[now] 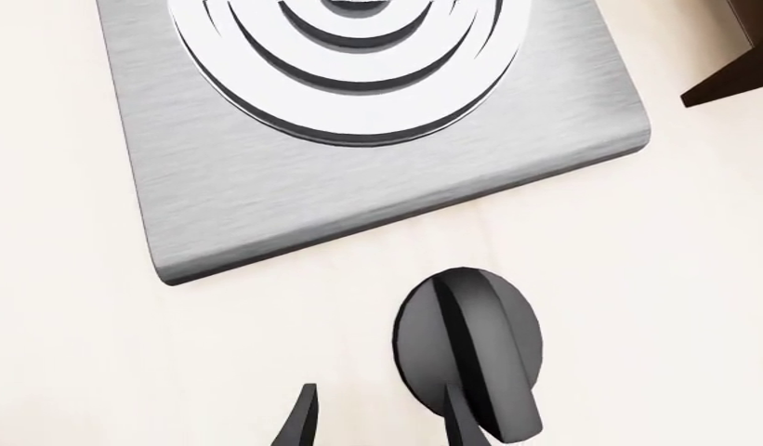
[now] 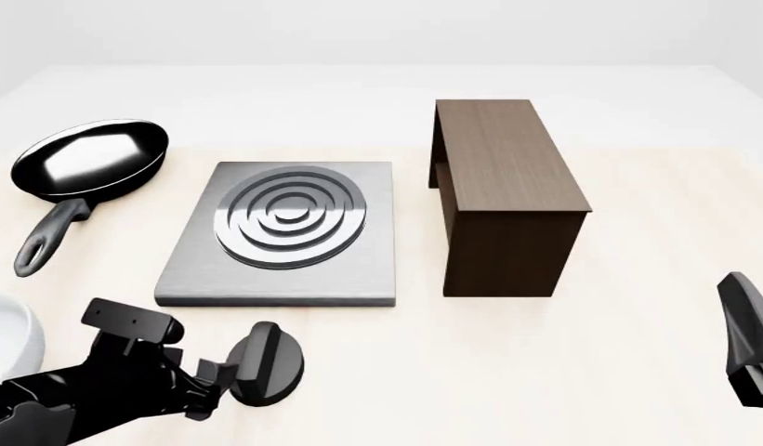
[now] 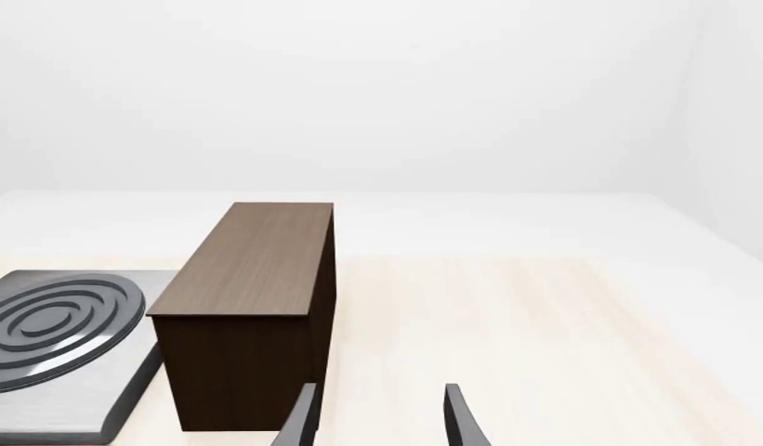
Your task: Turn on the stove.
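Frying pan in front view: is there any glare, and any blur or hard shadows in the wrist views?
Front view: the frying pan carries no bright white reflection across its bowl; shadows on the table are faint. Left wrist view: sharp throughout, the stove shows brushed streaks, its rings read bright white, the knob has soft highlights. Right wrist view: no blur, the wooden stand is evenly lit.

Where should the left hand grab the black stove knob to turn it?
Pinch the raised ridge across the knob, one finger on each flat side, coming from above on the near side where the left hand already hovers. The round disc offers no purchase.
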`<state>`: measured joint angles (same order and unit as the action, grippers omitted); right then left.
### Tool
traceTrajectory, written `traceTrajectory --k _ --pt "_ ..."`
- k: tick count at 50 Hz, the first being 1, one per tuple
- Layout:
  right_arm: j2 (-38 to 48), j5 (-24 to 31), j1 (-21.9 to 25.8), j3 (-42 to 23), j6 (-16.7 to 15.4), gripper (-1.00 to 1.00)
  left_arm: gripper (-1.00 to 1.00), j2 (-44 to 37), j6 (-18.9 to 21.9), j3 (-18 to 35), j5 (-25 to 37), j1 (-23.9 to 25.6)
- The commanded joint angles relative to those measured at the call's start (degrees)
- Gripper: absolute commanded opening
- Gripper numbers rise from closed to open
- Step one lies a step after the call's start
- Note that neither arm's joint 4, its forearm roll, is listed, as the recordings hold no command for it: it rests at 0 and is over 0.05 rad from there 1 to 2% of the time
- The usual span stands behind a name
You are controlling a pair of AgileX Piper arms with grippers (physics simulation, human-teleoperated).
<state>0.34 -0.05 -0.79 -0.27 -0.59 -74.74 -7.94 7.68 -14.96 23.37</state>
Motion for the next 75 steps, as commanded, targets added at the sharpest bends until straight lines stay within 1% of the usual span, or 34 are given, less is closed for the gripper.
traceTrajectory --k 1,7,23,36,42,46,47,50,51,53,55,57,58,62,64,65,66,67,70,73,75 --pt "0.0 0.0 0.01 0.0 -0.01 1.0 1.0 -1.32 -1.59 -0.23 -1.29 2.18" --pt "-0.01 0.0 -0.01 0.0 -0.02 1.0 1.0 -1.39 -2.86 0.15 -1.07 3.83" --pt "0.0 0.0 0.0 0.0 -0.01 1.0 1.0 -2.72 -4.5 2.14 -0.99 6.82" --pt "0.0 0.0 0.01 0.0 -0.01 1.0 1.0 -2.38 -4.69 4.7 0.93 7.35" --pt "0.0 0.0 -0.01 0.0 0.01 1.0 1.0 -2.07 -4.56 4.82 1.19 7.24" --pt "-0.01 0.0 -0.01 0.0 0.01 1.0 1.0 -3.08 -4.27 4.51 0.2 6.81" --pt "-0.01 0.0 0.0 0.0 -0.01 1.0 1.0 -0.92 -4.26 3.98 1.64 6.78" --pt "0.01 0.0 -0.01 0.0 0.01 1.0 1.0 -0.15 -4.28 3.31 1.82 7.08" --pt "0.01 0.0 0.0 0.0 0.01 1.0 1.0 11.75 -4.4 -2.6 7.94 5.86" --pt "0.0 0.0 -0.01 0.0 -0.01 1.0 1.0 13.62 -8.64 -3.1 8.87 8.39" --pt "0.0 0.0 -0.01 0.0 -0.01 1.0 1.0 15.68 -5.91 -3.25 10.48 6.21" --pt "0.0 0.0 0.01 0.0 0.01 1.0 1.0 17.72 -6.44 -3.18 12.48 5.97" --pt "0.0 0.0 0.01 0.0 -0.01 1.0 1.0 19.09 -5.63 -3.04 13.66 5.23" --pt "0.0 0.0 -0.01 0.0 0.01 1.0 1.0 24.85 -5.47 -2.25 19.55 4.22" --pt "0.01 0.0 -0.01 0.0 -0.01 1.0 1.0 26.36 -6.15 -2.19 21.28 4.23" --pt "0.0 0.0 -0.01 0.0 0.0 1.0 1.0 28.7 -5.2 -1.79 23.48 3.1" --pt "-0.01 0.0 0.01 0.0 -0.02 1.0 1.0 29.59 -5.37 -1.59 24.49 2.83" --pt "0.0 0.0 0.0 0.0 0.02 1.0 1.0 31.98 -5.1 -0.92 26.69 1.63" --pt "0.0 0.0 0.0 0.0 0.0 1.0 1.0 39.19 -1.77 2.25 33.55 -1.99" --pt "-0.01 0.0 0.0 0.0 -0.02 1.0 1.0 41.89 -1.45 4.68 37.13 -2.88" --pt "0.0 0.0 0.0 0.0 -0.01 1.0 1.0 43.47 -0.41 6.52 39.23 -4.16"
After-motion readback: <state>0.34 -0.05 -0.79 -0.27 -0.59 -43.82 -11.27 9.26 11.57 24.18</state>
